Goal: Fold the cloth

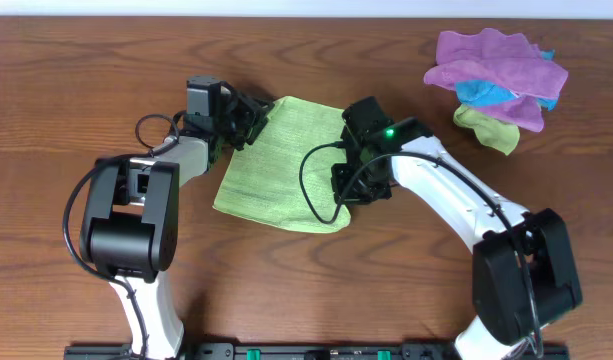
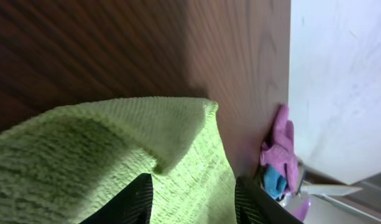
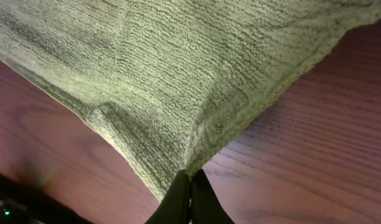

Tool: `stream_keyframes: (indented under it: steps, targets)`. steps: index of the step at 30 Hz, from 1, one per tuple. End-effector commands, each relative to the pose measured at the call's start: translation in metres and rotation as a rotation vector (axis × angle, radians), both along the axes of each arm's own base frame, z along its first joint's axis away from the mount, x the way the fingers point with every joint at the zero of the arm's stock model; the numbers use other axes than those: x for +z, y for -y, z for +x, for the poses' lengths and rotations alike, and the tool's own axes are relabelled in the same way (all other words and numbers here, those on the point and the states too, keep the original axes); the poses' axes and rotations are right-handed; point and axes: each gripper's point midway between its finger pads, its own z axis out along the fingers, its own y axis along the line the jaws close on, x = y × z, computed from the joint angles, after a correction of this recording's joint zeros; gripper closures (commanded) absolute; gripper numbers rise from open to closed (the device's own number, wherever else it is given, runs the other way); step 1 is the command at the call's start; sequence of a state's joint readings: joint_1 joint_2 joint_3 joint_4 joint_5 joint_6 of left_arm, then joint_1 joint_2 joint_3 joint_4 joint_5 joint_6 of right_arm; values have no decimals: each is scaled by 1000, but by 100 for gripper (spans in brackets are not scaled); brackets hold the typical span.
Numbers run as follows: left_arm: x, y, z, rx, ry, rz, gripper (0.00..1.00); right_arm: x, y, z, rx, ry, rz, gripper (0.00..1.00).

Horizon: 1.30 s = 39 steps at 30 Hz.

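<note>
Left arm (image 1: 151, 290) and right arm (image 1: 446, 195) had white links, bulky black joints and looping black cables (image 1: 311, 185); a green light (image 1: 389, 131) glowed near the black right gripper (image 3: 190, 179).

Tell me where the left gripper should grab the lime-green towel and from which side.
Probably the far left corner of the lime-green microfibre towel, approached from the left edge. It sits humped off the wooden table, so a finger can slide under, and the open left gripper straddles it. The right gripper pinches the right edge.

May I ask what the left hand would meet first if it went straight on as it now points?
Most likely the green cloth: its folded-over corner lies right ahead of the left hand, with bare table beyond, though depth is unclear.
</note>
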<state>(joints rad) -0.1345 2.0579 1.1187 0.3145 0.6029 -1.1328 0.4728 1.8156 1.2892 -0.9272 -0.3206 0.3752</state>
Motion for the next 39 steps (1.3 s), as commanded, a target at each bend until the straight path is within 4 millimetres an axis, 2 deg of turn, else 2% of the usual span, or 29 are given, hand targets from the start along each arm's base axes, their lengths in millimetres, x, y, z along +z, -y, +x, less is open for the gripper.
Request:
stream_keyframes:
  steps: [1,7,12,19,29,36,39]
  targets:
    - [-13,-8,2,38,-16,42,56,0,-1,-2,-6,-3,-2,99]
    - [-22,-20,8,98,-14,92,55,0,-1,-2,-6,-4,-3,98]
    - [-37,-16,9,113,-43,56,55,0,0,-4,-6,-13,-7,98]
    - [-35,-4,18,124,-9,-12,55,0,0,-5,-6,-14,-8,98]
    - [-19,1,27,117,52,-60,59,0,0,-4,-5,-14,-8,98]
    - [-20,-9,32,163,59,-39,59,-1,2,-7,-5,-24,-17,98]
    - [-20,-24,35,168,78,-19,60,-4,15,-10,-13,-28,-86,98]
